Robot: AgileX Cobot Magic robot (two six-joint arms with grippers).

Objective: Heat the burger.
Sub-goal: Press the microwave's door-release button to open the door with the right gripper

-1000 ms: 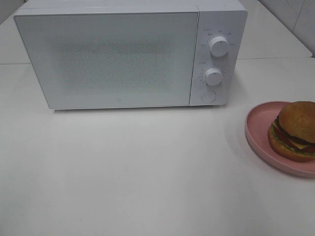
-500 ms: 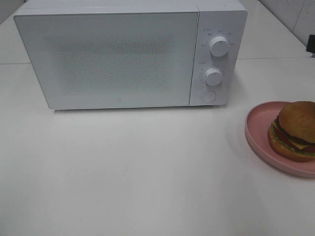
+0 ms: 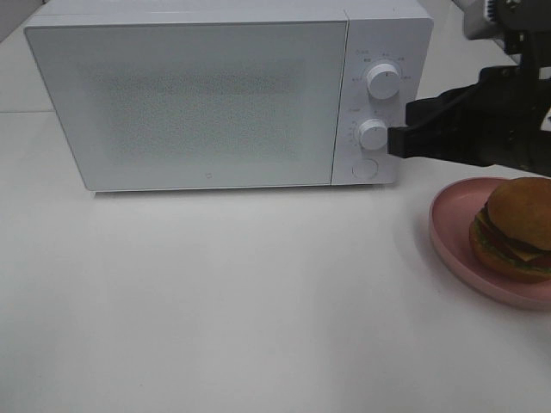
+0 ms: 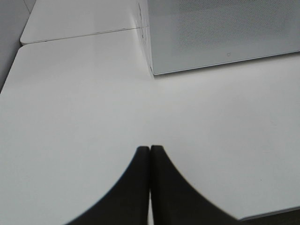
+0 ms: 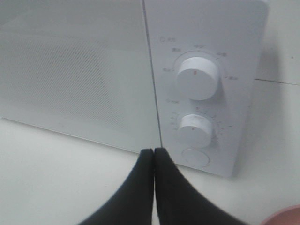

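Black right gripper, fingers together, near microwave's lower knob; left gripper also closed, off the microwave's left front corner; burger sits on pink plate.

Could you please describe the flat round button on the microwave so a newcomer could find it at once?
Find the white microwave at the back of the table; its control panel is the strip right of the door. Below the two knobs there, lowest of all, is the button: flat and flush, while the knobs stick out.

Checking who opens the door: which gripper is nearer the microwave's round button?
Right. The right gripper is close in front of the round button; the left gripper is back from the microwave's opposite front corner.
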